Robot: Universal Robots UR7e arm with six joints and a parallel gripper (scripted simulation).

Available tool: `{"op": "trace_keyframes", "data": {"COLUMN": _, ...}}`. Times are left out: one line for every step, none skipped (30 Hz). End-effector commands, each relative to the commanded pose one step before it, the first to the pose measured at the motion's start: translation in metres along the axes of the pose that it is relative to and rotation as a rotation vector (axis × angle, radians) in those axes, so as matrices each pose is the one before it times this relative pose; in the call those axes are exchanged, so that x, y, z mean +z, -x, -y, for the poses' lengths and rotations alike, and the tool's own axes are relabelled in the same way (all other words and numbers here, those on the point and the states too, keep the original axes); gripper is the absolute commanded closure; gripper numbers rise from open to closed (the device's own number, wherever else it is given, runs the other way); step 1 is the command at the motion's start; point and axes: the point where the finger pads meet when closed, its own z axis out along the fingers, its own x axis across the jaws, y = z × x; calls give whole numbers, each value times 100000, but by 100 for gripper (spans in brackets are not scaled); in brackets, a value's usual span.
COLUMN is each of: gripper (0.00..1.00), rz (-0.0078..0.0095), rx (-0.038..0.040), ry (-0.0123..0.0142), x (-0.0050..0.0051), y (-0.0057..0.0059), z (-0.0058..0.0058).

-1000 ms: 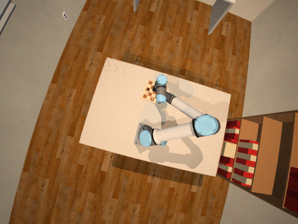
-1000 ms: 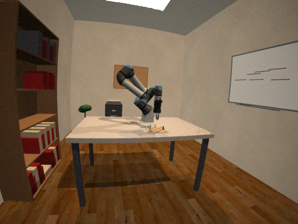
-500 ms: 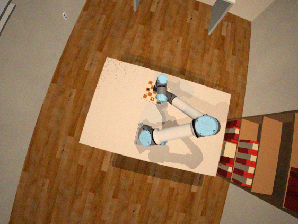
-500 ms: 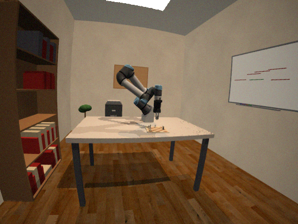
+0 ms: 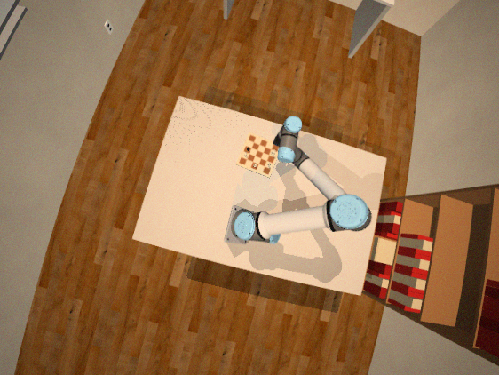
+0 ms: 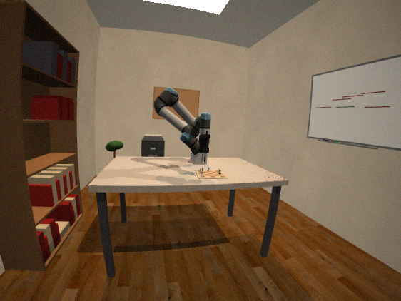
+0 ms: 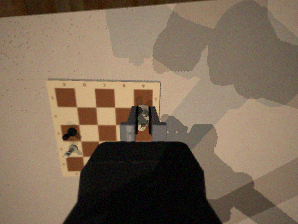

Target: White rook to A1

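On the left of the wrist view, a black piece [image 7: 71, 133] and a pale piece [image 7: 73, 149] stand close together near the left edge of the chessboard [image 7: 64, 170]. They seem well apart from the carry path, so a knock there looks unlikely unless the arm swings back that way.

In the middle, the tool [image 7: 143, 126] is closed narrow on the white rook [image 7: 144, 115], held clear above the board near its right side. The grip appears to be on the upper part of the piece, though the fingers hide most of it. The main risks, as I judge them:
- the rook slipping or tilting in the pinch, then landing askew or toppling;
- lowering off-centre, so its base crosses a square line;
- setting it on the wrong corner.

On the right lies bare table [image 7: 240, 130] under the arm's shadows.

Writing: small marks run along the board's far edge, too blurred to read, so A1 cannot be confirmed from here.
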Motion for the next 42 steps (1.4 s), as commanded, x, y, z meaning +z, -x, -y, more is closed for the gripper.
{"op": "trace_keyframes", "data": {"gripper": 100, "rz": 18, "rx": -63, "ry": -123, "x": -55, "y": 22, "z": 23}}
{"op": "trace_keyframes", "data": {"gripper": 100, "rz": 0, "rx": 0, "ry": 0, "x": 2, "y": 0, "z": 0}}
{"op": "trace_keyframes", "data": {"gripper": 100, "rz": 0, "rx": 0, "ry": 0, "x": 12, "y": 0, "z": 0}}
{"op": "trace_keyframes", "data": {"gripper": 100, "rz": 0, "rx": 0, "ry": 0, "x": 31, "y": 0, "z": 0}}
{"op": "trace_keyframes", "data": {"gripper": 100, "rz": 0, "rx": 1, "ry": 0, "x": 57, "y": 0, "z": 1}}
{"op": "trace_keyframes", "data": {"gripper": 100, "rz": 0, "rx": 1, "ry": 0, "x": 88, "y": 0, "z": 1}}
{"op": "trace_keyframes", "data": {"gripper": 100, "rz": 0, "rx": 2, "ry": 0, "x": 124, "y": 0, "z": 1}}
{"op": "trace_keyframes", "data": {"gripper": 100, "rz": -1, "rx": 2, "ry": 0, "x": 162, "y": 0, "z": 0}}
{"op": "trace_keyframes", "data": {"gripper": 100, "rz": 1, "rx": 0, "ry": 0, "x": 202, "y": 1, "z": 2}}
{"op": "trace_keyframes", "data": {"gripper": 100, "rz": -1, "rx": 0, "ry": 0, "x": 241, "y": 0, "z": 0}}
{"op": "trace_keyframes", "data": {"gripper": 100, "rz": 1, "rx": 0, "ry": 0, "x": 280, "y": 1, "z": 2}}
{"op": "trace_keyframes", "data": {"gripper": 100, "rz": 0, "rx": 0, "ry": 0, "x": 0, "y": 0, "z": 0}}
{"op": "trace_keyframes", "data": {"gripper": 100, "rz": 0, "rx": 0, "ry": 0, "x": 0, "y": 0, "z": 0}}
{"op": "trace_keyframes", "data": {"gripper": 100, "rz": 0, "rx": 0, "ry": 0, "x": 317, "y": 0, "z": 1}}
{"op": "trace_keyframes", "data": {"gripper": 100, "rz": 0, "rx": 0, "ry": 0, "x": 352, "y": 0, "z": 1}}
{"op": "trace_keyframes", "data": {"gripper": 100, "rz": 0, "rx": 0, "ry": 0, "x": 384, "y": 1, "z": 2}}
{"op": "trace_keyframes", "data": {"gripper": 100, "rz": 0, "rx": 0, "ry": 0, "x": 412, "y": 1, "z": 2}}
{"op": "trace_keyframes", "data": {"gripper": 100, "rz": 0, "rx": 0, "ry": 0, "x": 436, "y": 0, "z": 2}}
{"op": "trace_keyframes", "data": {"gripper": 100, "rz": 0, "rx": 0, "ry": 0, "x": 455, "y": 0, "z": 2}}
{"op": "trace_keyframes", "data": {"gripper": 100, "rz": 0, "rx": 0, "ry": 0, "x": 469, "y": 1, "z": 2}}
{"op": "trace_keyframes", "data": {"gripper": 100, "rz": 0, "rx": 0, "ry": 0, "x": 478, "y": 1, "z": 2}}
{"op": "trace_keyframes", "data": {"gripper": 100, "rz": 0, "rx": 0, "ry": 0, "x": 481, "y": 1, "z": 2}}
{"op": "trace_keyframes", "data": {"gripper": 100, "rz": 0, "rx": 0, "ry": 0, "x": 480, "y": 1, "z": 2}}
{"op": "trace_keyframes", "data": {"gripper": 100, "rz": 0, "rx": 0, "ry": 0, "x": 472, "y": 1, "z": 2}}
{"op": "trace_keyframes", "data": {"gripper": 100, "rz": 0, "rx": 0, "ry": 0, "x": 460, "y": 0, "z": 2}}
{"op": "trace_keyframes", "data": {"gripper": 100, "rz": 0, "rx": 0, "ry": 0, "x": 442, "y": 0, "z": 2}}
{"op": "trace_keyframes", "data": {"gripper": 100, "rz": 0, "rx": 0, "ry": 0, "x": 420, "y": 0, "z": 2}}
{"op": "trace_keyframes", "data": {"gripper": 100, "rz": 0, "rx": 0, "ry": 0, "x": 392, "y": 0, "z": 1}}
{"op": "trace_keyframes", "data": {"gripper": 100, "rz": 0, "rx": 0, "ry": 0, "x": 0, "y": 0, "z": 0}}
{"op": "trace_keyframes", "data": {"gripper": 100, "rz": 0, "rx": 0, "ry": 0, "x": 0, "y": 0, "z": 0}}
{"op": "trace_keyframes", "data": {"gripper": 100, "rz": 1, "rx": 0, "ry": 0, "x": 362, "y": 1, "z": 2}}
{"op": "trace_keyframes", "data": {"gripper": 100, "rz": 0, "rx": 0, "ry": 0, "x": 327, "y": 0, "z": 2}}
{"op": "trace_keyframes", "data": {"gripper": 100, "rz": -1, "rx": 0, "ry": 0, "x": 289, "y": 0, "z": 0}}
{"op": "trace_keyframes", "data": {"gripper": 100, "rz": 1, "rx": 0, "ry": 0, "x": 250, "y": 1, "z": 2}}
{"op": "trace_keyframes", "data": {"gripper": 100, "rz": -1, "rx": 0, "ry": 0, "x": 208, "y": 0, "z": 0}}
{"op": "trace_keyframes", "data": {"gripper": 100, "rz": 1, "rx": 0, "ry": 0, "x": 168, "y": 0, "z": 1}}
{"op": "trace_keyframes", "data": {"gripper": 100, "rz": 0, "rx": 0, "ry": 0, "x": 129, "y": 0, "z": 1}}
{"op": "trace_keyframes", "data": {"gripper": 100, "rz": 0, "rx": 0, "ry": 0, "x": 92, "y": 0, "z": 0}}
{"op": "trace_keyframes", "data": {"gripper": 100, "rz": 0, "rx": 0, "ry": 0, "x": 59, "y": 0, "z": 0}}
{"op": "trace_keyframes", "data": {"gripper": 100, "rz": 0, "rx": 0, "ry": 0, "x": 32, "y": 0, "z": 0}}
{"op": "trace_keyframes", "data": {"gripper": 100, "rz": 0, "rx": 0, "ry": 0, "x": 13, "y": 0, "z": 0}}
{"op": "trace_keyframes", "data": {"gripper": 100, "rz": 0, "rx": 0, "ry": 0, "x": 2, "y": 0, "z": 0}}
